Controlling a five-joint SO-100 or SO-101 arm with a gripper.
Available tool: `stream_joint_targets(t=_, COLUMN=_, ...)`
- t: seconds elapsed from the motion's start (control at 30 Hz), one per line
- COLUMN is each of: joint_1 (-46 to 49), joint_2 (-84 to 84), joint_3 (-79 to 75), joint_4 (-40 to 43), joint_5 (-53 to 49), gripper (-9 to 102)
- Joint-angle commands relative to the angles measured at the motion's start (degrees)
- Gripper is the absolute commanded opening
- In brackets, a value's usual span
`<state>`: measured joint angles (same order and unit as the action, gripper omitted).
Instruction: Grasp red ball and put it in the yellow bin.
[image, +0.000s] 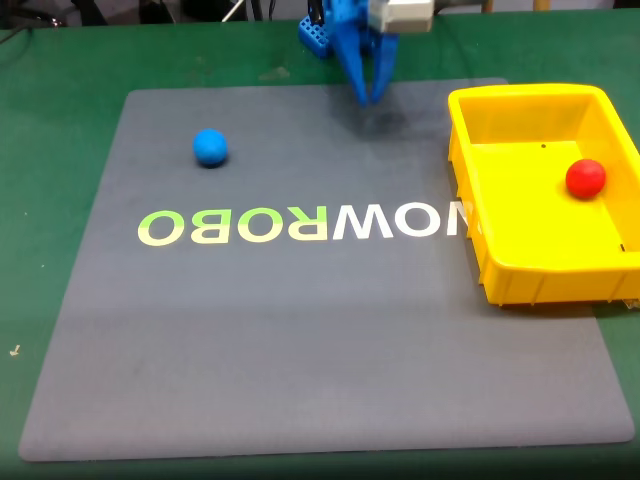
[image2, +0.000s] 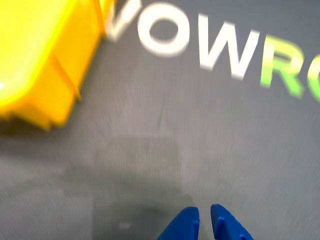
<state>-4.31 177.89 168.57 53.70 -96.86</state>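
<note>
Red is the colour of the little red ball (image: 585, 178), and it sits inside the yellow bin (image: 480, 180), on the bin's floor toward the right side in the fixed view; nothing is touching it; the yellow bin stands at the right edge of the grey mat (image: 300, 330), with its near right corner hanging past the mat onto the green table (image: 60, 130); my gripper (image: 370, 95) is blue and hangs at the far side of the mat, just left of the bin, pointing down; it holds nothing; in the wrist view my gripper (image2: 205, 216) pokes in from the bottom edge, and its two blue fingertips (image2: 185, 222) sit very near each other with only a thin gap between them, so it is almost closed and empty; a soft dark shadow lies on the mat under it; a blue ball (image: 210, 147) rests on the mat far over to the left in the fixed view, well apart from my gripper and from the bin; big white and green letters (image: 300, 224) run across the middle of the mat; in the wrist view the bin's ribbed corner (image2: 45, 95) shows at the upper left, a bit blurry.
</note>
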Motion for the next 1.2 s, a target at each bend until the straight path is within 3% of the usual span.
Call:
stream_joint_targets(t=0.0, joint_1=1.49, joint_2=5.10, joint_3=1.58, joint_4=5.71, joint_5=1.85, gripper=0)
stream_joint_targets(t=0.43, joint_1=5.80, joint_2=12.66, joint_3=9.05, joint_4=23.38, joint_5=1.32, gripper=0)
stream_joint_targets(t=1.17, joint_1=5.80, joint_2=12.57, joint_3=9.05, joint_4=25.05, joint_5=0.18, gripper=0)
